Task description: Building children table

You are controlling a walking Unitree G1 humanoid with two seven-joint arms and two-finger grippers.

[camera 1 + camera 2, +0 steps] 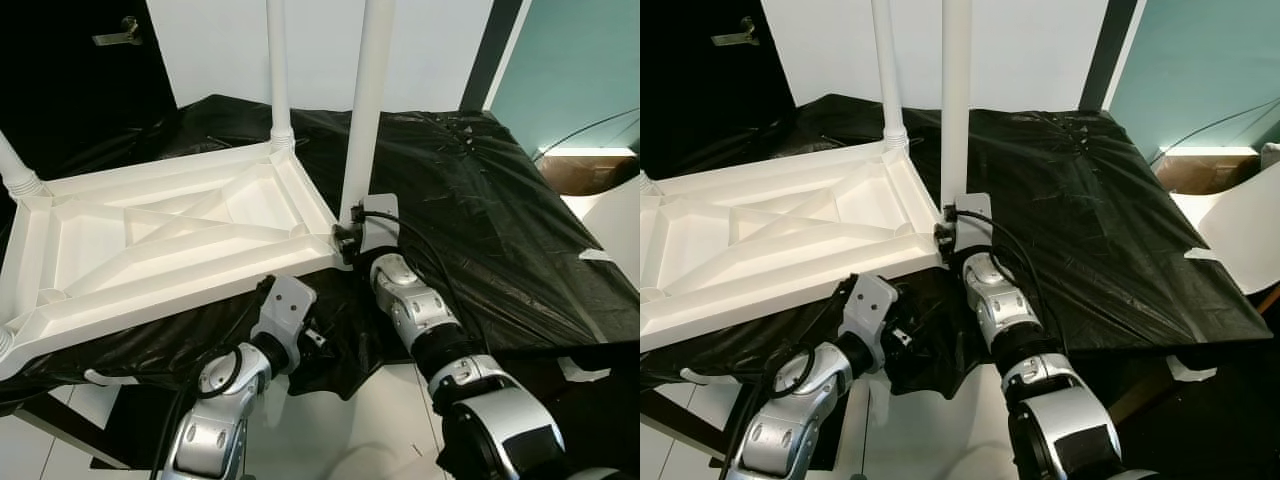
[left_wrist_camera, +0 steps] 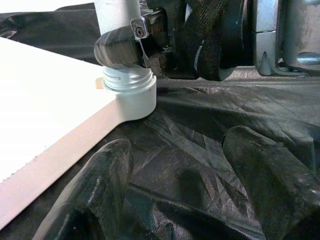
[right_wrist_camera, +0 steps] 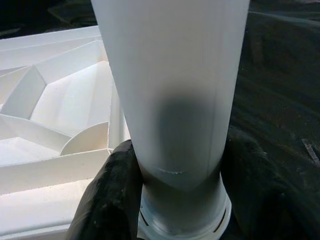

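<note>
White table leg (image 1: 368, 110) gripped by right hand (image 1: 347, 238) at tabletop (image 1: 160, 250) corner.

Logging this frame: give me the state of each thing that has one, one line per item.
Tabletop: upside down, ribbed underside up, lying on the black sheet.
Near corner leg: upright in its socket, gripped at its base.
Far corner leg: upright in its socket, nothing holding it.
Right hand: shut on the near corner leg.
Left hand: open, holding nothing, low by the tabletop's near edge.
Black sheet: spread out, wrinkled.
</note>
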